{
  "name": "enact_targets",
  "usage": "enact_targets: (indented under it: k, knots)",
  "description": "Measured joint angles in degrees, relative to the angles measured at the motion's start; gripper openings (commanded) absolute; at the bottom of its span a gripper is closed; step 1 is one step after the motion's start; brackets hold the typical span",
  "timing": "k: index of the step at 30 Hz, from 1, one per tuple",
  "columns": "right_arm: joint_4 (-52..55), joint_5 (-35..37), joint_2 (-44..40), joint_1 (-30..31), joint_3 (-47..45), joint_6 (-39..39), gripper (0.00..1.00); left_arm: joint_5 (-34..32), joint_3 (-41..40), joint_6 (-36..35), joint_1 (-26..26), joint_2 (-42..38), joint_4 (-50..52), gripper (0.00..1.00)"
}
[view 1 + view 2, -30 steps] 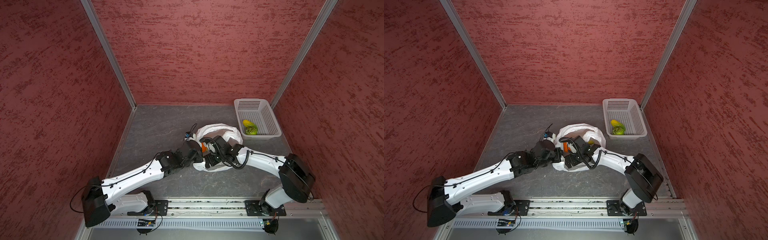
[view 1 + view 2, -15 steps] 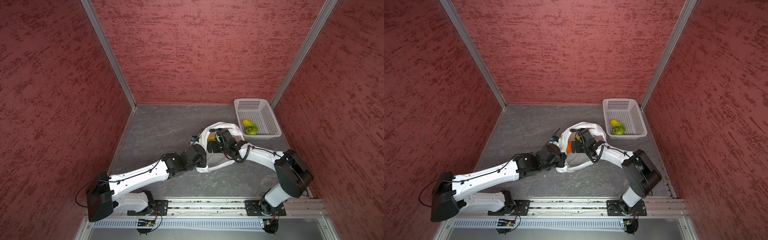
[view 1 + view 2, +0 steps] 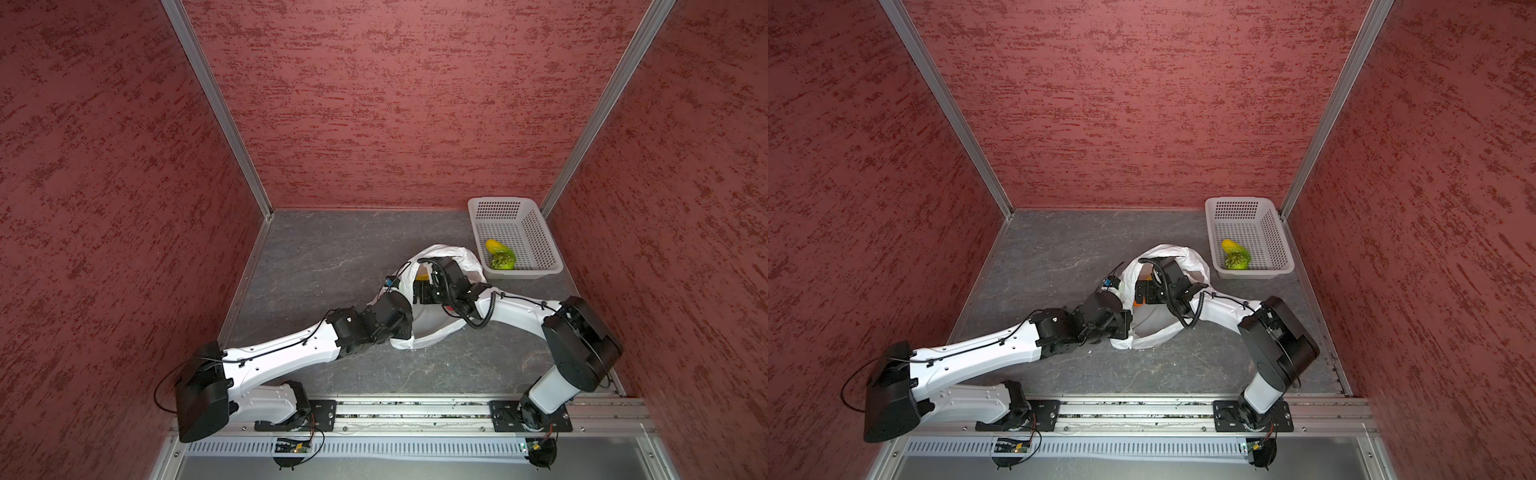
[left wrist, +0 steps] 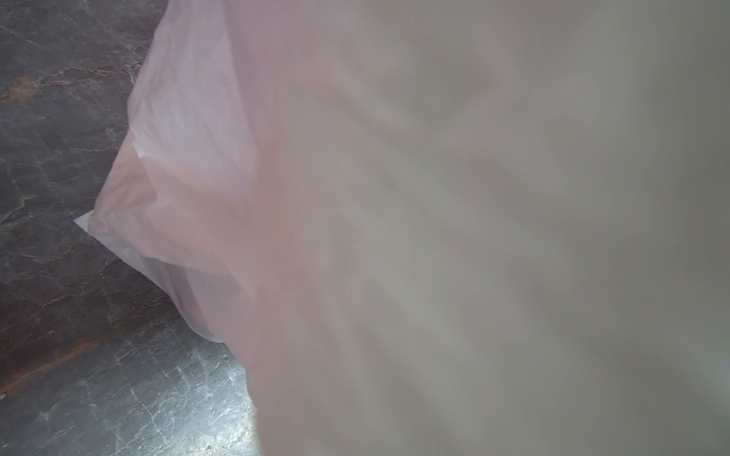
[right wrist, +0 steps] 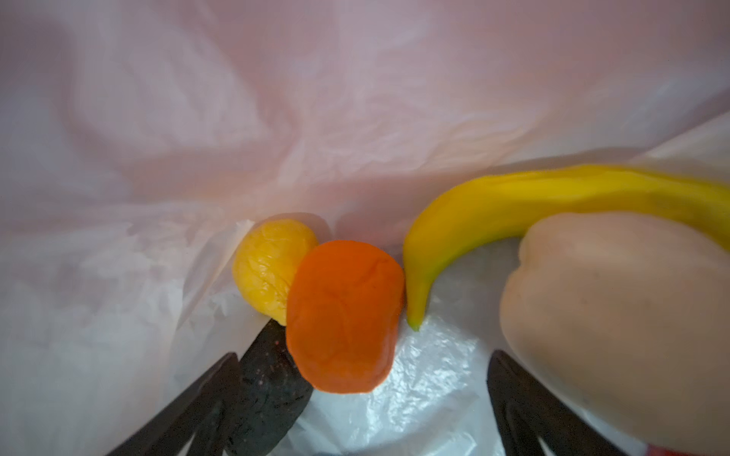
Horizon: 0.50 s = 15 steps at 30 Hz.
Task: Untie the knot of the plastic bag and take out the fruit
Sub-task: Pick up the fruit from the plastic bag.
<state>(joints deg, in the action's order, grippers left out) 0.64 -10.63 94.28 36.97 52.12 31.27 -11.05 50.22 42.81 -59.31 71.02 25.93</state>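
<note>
Inside the plastic bag [image 3: 436, 336], the right gripper [image 5: 363, 355] gapes empty among the fruit [image 5: 343, 316]; the left gripper [image 3: 390, 291] pinches the bag's rim, jaws closed.

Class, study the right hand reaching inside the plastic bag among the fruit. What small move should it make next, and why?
Probably ease slightly forward and close on the orange fruit. The right hand is open inside the plastic bag, that fruit sits between its fingers, and the left hand grips the bag's rim, holding it open.
</note>
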Motion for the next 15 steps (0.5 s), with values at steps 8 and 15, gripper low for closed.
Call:
enact_targets:
  k: [8, 15]
  knots:
    - [-1.0, -2.7, 5.9, 2.1, 0.7, 0.3, 0.93, 0.1, -0.7, 0.0, 1.2, -0.7, 0.2, 0.00]
    - [-2.4, -2.3, 7.8, 2.6, 1.7, 1.0, 0.75, 1.0, -1.7, 0.0, 1.5, -1.1, 0.5, 0.00]
